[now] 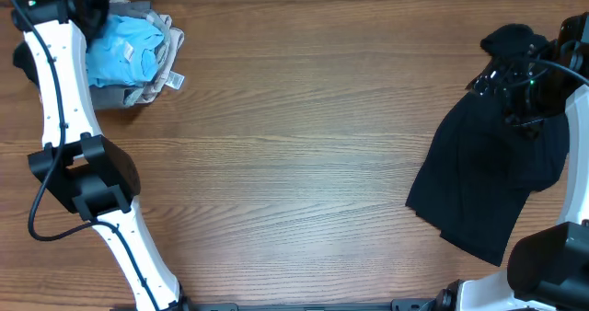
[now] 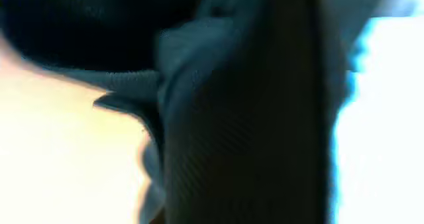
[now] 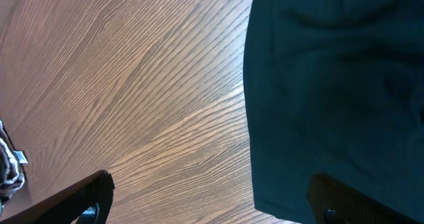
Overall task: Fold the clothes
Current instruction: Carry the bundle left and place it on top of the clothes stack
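A black garment (image 1: 488, 178) lies crumpled at the table's right side, with its upper part bunched under my right arm. My right gripper (image 1: 515, 81) hovers over that upper part. In the right wrist view the right gripper (image 3: 218, 207) is open, its left finger over bare wood and its right finger (image 3: 344, 201) over the black cloth (image 3: 331, 85). My left gripper (image 1: 95, 17) is held above a pile of clothes at the far left corner. The left wrist view is filled with blurred dark fabric (image 2: 245, 118), so I cannot see its fingers or whether cloth is pinched.
The pile of clothes (image 1: 133, 58) at the far left holds light blue, grey and white pieces. The left arm (image 1: 83, 164) runs along the table's left side. The table's wooden top (image 1: 294, 164) stretches between the pile and the black garment.
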